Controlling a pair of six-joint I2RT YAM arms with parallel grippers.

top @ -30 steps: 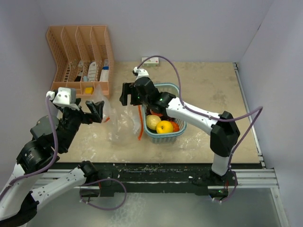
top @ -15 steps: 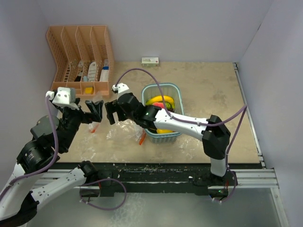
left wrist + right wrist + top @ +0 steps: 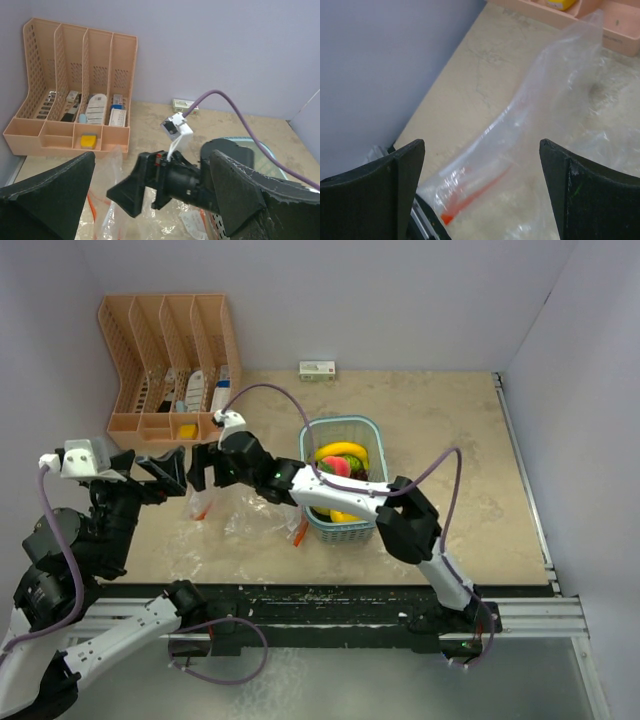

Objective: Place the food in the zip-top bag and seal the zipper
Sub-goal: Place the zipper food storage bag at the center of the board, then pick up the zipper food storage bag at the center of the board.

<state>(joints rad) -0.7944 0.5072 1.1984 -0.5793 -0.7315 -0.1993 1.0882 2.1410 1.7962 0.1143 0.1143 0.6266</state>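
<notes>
The left jaws stand released, spread wide and gripping nothing. The right jaws face them just ahead, tips near but apart, likewise spread wide and empty. The zip-top bag (image 3: 243, 508) lies crumpled on the tabletop (image 3: 440, 440) under and behind the right jaws, with one end rising just below the gap between the two pairs. In the right wrist view the bag runs lengthwise between the two fingers (image 3: 380, 185), neither one closing on it, and its zipper (image 3: 476, 193) lies at the near end, close under the jaws. The food (image 3: 340, 451), yellow fruits and a pink-yellow one, sits in the light blue mesh basket (image 3: 341, 420) behind the right jaws, beside that arm's forearm and well apart from the left jaws. A peach-coloured desk organizer (image 3: 170, 360) stands beyond both pairs of jaws.
</notes>
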